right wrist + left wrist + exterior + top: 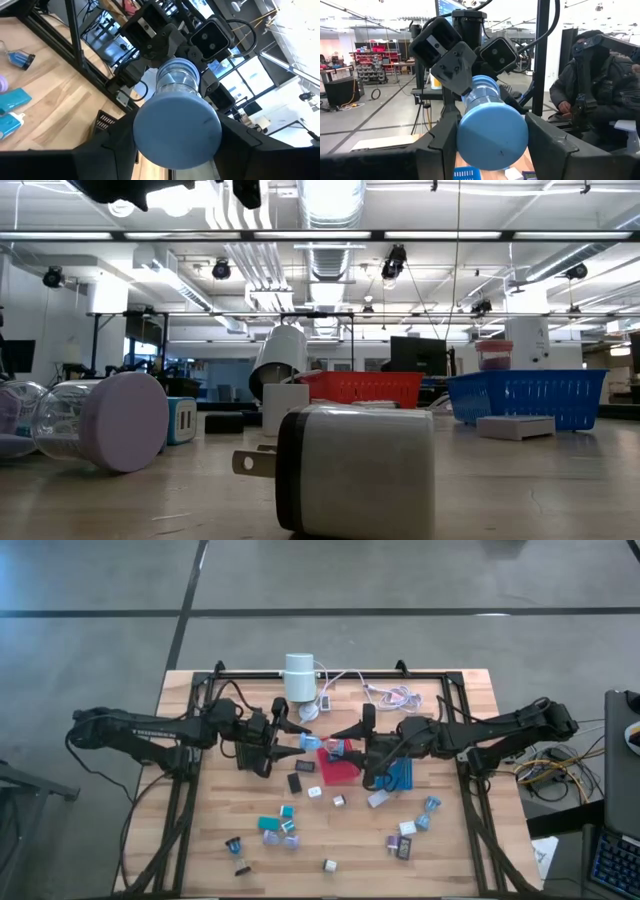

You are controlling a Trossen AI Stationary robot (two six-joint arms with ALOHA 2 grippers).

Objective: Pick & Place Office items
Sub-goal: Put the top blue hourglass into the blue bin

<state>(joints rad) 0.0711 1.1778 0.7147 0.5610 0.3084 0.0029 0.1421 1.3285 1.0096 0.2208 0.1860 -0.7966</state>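
Wood table (200, 840) | both grippers pinch one blue-capped container (318, 745) mid-air | red tray (340, 772) beneath | scattered pieces nearby

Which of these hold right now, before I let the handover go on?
1. The left gripper has its fingers shut on a blue-capped cylinder. True.
2. The right gripper waits out at the table's right edge. False: it meets the left gripper at that same cylinder, over the table's middle.
3. A white cylinder stands near the table's far edge. True.
4. The red tray lies outside the left arm. False: it lies mid-table beside the blue tray.
5. A seated person shows beyond the table. True.
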